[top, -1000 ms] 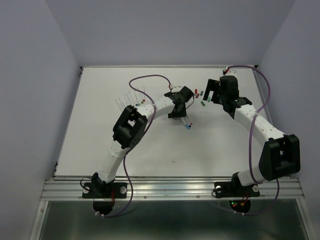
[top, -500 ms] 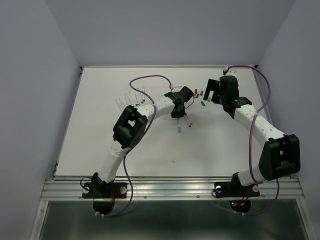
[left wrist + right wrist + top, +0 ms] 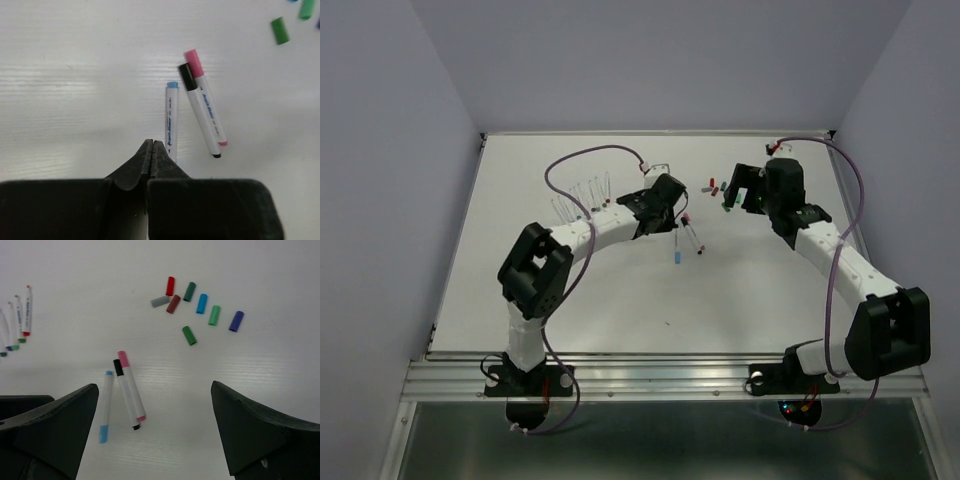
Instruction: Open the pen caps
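The left gripper (image 3: 151, 145) is pressed fully shut, its two black fingers meeting in a thin seam with nothing between them. Just past its tip lies a slim white plastic pen with light-blue ends (image 3: 171, 120). The pen runs almost straight away from the gripper, and its near end passes out of sight behind the fingertips; I cannot tell whether they touch.

Just to the right of that pen, two more white-barrelled pens lie side by side and touching: one with a glossy black cap (image 3: 200, 117) and one with a pink cap (image 3: 206, 102). Both slant slightly, caps at the far end and small coloured plugs at the near end.

The right gripper (image 3: 153, 385) is spread wide and holds nothing, hanging above the smooth white table (image 3: 570, 290). The three pens lie below and between its fingers, nearer the left one.

Beyond it sit eight loose caps (image 3: 189, 291), all short plastic cylinders: red, dark green, grey, maroon, blue, light green, dark blue and green. They are clustered but mostly apart, and point various ways.

At the far left of that view, a row of white pens with thin coloured tips (image 3: 26, 310) lies roughly parallel.
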Robot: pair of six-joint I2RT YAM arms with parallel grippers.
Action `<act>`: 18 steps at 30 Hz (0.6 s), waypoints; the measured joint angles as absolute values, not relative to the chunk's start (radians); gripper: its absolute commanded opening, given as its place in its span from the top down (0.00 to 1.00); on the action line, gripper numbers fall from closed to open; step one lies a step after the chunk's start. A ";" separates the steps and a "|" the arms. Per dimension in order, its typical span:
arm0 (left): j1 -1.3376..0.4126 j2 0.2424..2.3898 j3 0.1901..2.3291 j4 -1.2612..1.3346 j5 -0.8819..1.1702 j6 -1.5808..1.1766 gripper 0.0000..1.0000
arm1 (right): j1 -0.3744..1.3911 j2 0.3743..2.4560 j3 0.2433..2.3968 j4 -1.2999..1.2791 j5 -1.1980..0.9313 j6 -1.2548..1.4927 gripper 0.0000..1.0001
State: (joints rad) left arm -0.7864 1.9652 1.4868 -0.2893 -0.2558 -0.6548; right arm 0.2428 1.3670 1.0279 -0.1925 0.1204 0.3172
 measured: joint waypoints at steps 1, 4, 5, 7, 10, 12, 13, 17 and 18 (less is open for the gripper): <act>-0.782 1.918 1.457 -0.271 -0.258 -0.647 1.00 | 0.243 1.348 1.018 -0.179 0.089 0.318 0.00; -0.767 1.806 1.409 -0.199 -0.259 -0.628 1.00 | 0.243 1.304 1.004 -0.142 0.019 0.318 0.00; -0.760 1.777 1.409 -0.172 -0.257 -0.621 0.92 | 0.243 1.296 1.003 -0.138 0.007 0.318 0.00; -0.748 1.753 1.422 -0.144 -0.246 -0.610 0.71 | 0.243 1.283 1.003 -0.119 -0.012 0.319 0.00; -0.735 1.787 1.462 -0.145 -0.211 -0.601 0.48 | 0.243 1.282 0.998 -0.100 -0.017 0.319 0.00; -0.734 1.825 1.473 -0.145 -0.181 -0.591 0.41 | 0.243 1.282 0.988 -0.097 -0.016 0.319 0.00; -0.734 1.850 1.474 -0.146 -0.166 -0.590 0.37 | 0.243 1.282 0.983 -0.097 -0.015 0.319 0.00; -0.740 1.945 1.474 -0.176 -0.123 -0.583 0.31 | 0.243 1.282 0.973 -0.097 -0.003 0.318 0.00; -0.744 1.964 1.474 -0.186 -0.119 -0.582 0.31 | 0.243 1.282 0.973 -0.097 0.001 0.318 0.00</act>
State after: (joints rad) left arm -0.7437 1.9636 1.4742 -0.1864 -0.1188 -0.5823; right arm 0.2432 1.2819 0.9726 -0.0975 0.0006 0.3180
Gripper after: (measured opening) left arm 0.681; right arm 0.998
